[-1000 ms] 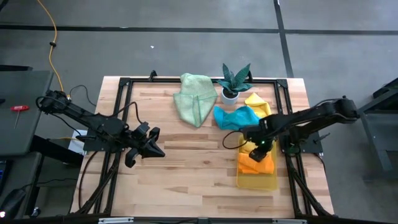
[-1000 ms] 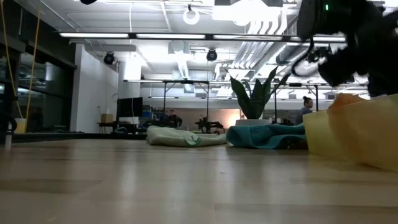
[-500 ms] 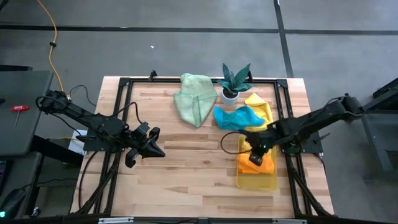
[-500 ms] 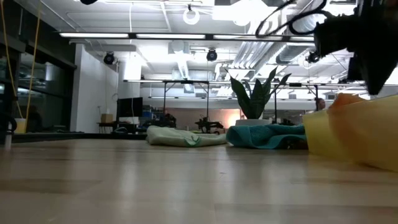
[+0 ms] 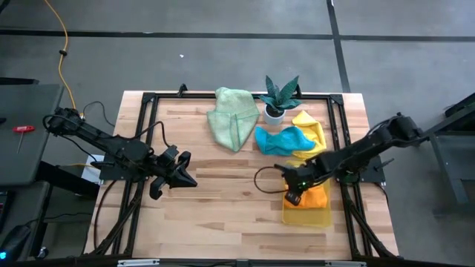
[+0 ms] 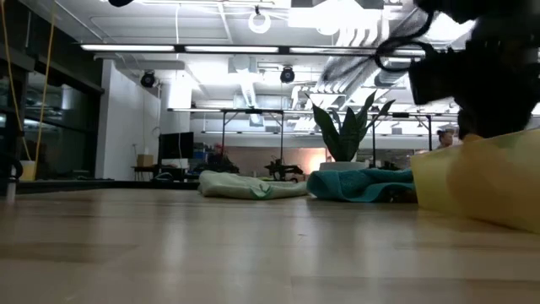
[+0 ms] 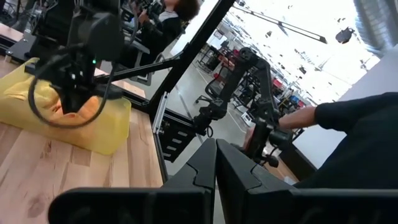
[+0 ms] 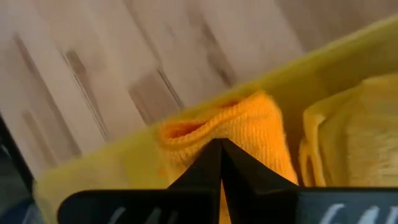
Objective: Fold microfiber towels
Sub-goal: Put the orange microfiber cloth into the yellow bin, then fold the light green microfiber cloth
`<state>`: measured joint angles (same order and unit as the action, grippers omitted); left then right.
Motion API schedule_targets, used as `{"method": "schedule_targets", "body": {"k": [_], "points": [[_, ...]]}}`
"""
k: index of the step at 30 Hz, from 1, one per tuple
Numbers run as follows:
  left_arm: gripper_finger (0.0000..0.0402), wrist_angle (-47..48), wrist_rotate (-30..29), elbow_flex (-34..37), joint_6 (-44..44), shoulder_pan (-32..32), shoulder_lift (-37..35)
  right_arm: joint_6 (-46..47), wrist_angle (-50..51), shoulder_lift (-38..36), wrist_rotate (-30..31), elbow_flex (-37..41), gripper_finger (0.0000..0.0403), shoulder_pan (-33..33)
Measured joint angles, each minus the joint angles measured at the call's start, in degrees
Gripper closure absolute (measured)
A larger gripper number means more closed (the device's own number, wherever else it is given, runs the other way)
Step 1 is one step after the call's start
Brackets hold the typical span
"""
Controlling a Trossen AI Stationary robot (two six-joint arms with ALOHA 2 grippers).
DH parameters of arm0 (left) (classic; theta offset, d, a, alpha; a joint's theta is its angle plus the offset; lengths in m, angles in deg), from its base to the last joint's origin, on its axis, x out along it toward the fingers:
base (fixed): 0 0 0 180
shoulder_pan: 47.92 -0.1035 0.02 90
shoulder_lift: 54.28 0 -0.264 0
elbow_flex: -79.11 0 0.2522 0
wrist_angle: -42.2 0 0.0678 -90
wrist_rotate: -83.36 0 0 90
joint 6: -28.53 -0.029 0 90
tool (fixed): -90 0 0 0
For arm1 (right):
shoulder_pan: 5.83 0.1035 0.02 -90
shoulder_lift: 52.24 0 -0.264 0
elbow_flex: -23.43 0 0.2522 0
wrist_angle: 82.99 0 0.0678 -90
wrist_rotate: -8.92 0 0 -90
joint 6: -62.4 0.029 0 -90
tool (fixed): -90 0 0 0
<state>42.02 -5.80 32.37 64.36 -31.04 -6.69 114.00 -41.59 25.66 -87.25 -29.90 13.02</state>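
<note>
The right gripper has its fingers closed, empty, just over the orange towel inside the yellow tray; the left gripper's fingers are closed on nothing, well apart from the tray.

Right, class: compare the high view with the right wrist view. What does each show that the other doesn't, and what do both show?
Only the high view: the left gripper waiting at the table's left, the pale green towel, teal towel and plant. Only the right wrist view: the right gripper's shut, empty fingertips in front of a fold of the orange towel. Both: the orange towel, the yellow tray and the wooden table.
</note>
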Motion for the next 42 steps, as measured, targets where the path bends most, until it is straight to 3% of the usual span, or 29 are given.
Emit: {"method": "schedule_targets", "body": {"k": [14,25,30,37,40,42], "points": [[0.0401,0.0,0.0,0.0,0.0,0.0,0.0,-6.8,3.4,3.2,-2.3,0.0,0.0403,-0.1],[0.0402,0.9,0.0,0.0,-0.6,0.0,0.0,-2.1,8.3,3.1,9.3,0.0,0.0403,-0.2],[0.0401,0.9,0.0,0.0,-0.6,0.0,0.0,-7.1,9.1,0.5,5.7,-2.8,0.0403,0.1],[0.0401,0.9,-1.0,0.0,-1.3,0.0,0.0,-8.9,19.3,-4.6,4.2,-8.1,0.0403,1.0],[0.0401,0.8,-3.9,0.0,-2.7,-0.3,0.0,-8.5,17.2,-9.5,8.5,-11.0,0.0403,1.6],[0.0402,0.8,-4.5,0.0,-3.7,-1.5,-0.2,-8.1,14.5,-12.9,15.4,-12.0,0.0403,2.0]]}}
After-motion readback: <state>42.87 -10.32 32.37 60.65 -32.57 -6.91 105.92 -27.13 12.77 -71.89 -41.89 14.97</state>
